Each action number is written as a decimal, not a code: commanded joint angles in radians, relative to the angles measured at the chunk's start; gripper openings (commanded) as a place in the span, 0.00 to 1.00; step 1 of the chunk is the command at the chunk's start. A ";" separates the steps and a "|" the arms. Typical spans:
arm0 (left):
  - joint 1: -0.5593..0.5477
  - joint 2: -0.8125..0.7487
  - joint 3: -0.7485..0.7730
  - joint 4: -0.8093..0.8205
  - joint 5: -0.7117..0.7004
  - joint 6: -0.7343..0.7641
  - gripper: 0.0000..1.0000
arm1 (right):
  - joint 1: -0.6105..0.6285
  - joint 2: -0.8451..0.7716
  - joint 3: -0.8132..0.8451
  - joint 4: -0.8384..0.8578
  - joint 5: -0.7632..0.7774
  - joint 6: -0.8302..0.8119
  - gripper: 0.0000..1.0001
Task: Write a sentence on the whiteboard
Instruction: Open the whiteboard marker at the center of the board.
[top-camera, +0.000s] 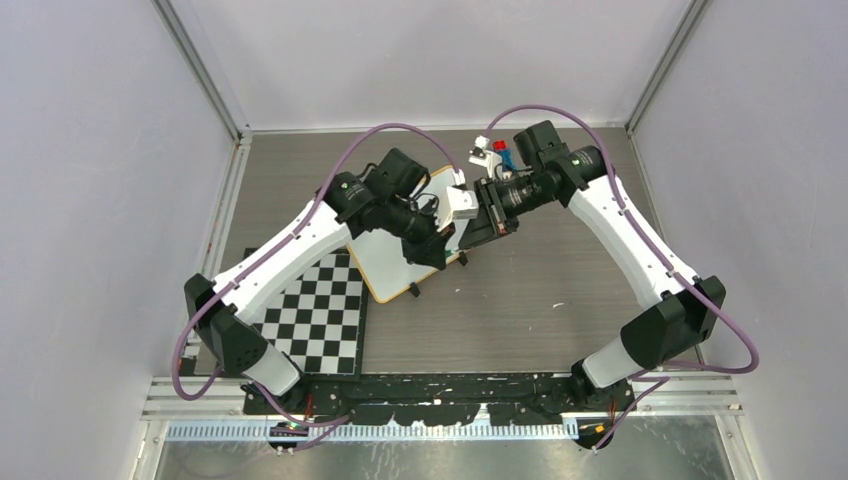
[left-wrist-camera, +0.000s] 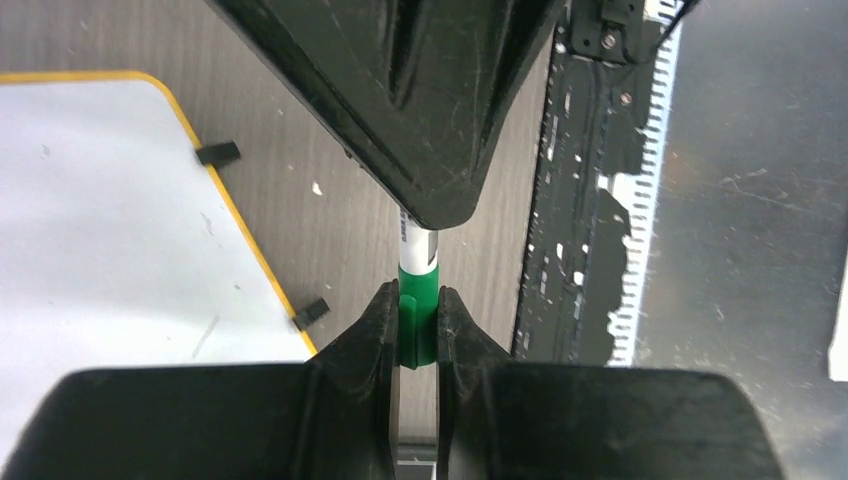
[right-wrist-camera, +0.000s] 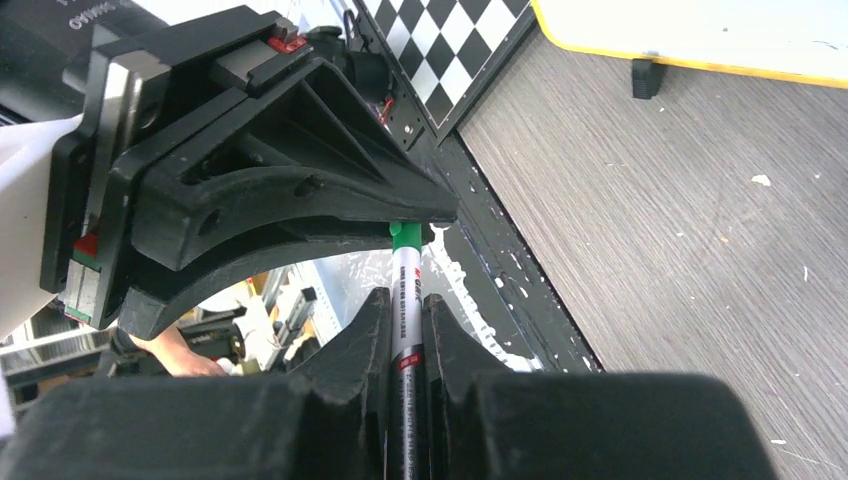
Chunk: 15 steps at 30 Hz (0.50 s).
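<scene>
The whiteboard (top-camera: 385, 262) lies on the table, white with an orange rim (left-wrist-camera: 235, 215) and small black feet. Its visible surface (left-wrist-camera: 100, 220) shows only faint marks; no sentence is written on it yet. Both grippers meet above the board's right edge, end to end along one marker. My left gripper (left-wrist-camera: 418, 300) is shut on the marker's green cap (left-wrist-camera: 418, 335). My right gripper (right-wrist-camera: 405, 305) is shut on the marker's grey printed barrel (right-wrist-camera: 408, 285). In the top view the left gripper (top-camera: 440, 250) and right gripper (top-camera: 478, 228) nearly touch.
A black-and-white checkerboard mat (top-camera: 315, 315) lies left of the board, under the left arm. Small red, blue and white items (top-camera: 497, 152) sit at the back of the table. Grey walls close off three sides. A black rail (top-camera: 440, 385) runs along the near edge.
</scene>
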 joint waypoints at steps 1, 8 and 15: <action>-0.003 -0.055 -0.077 -0.006 -0.023 0.023 0.00 | -0.093 -0.056 0.021 0.018 -0.007 -0.025 0.00; 0.028 -0.095 -0.170 -0.037 -0.040 0.098 0.00 | -0.247 -0.023 0.093 -0.166 0.008 -0.203 0.00; 0.028 -0.096 -0.321 -0.055 -0.122 0.211 0.00 | -0.337 -0.035 0.053 -0.206 0.018 -0.262 0.00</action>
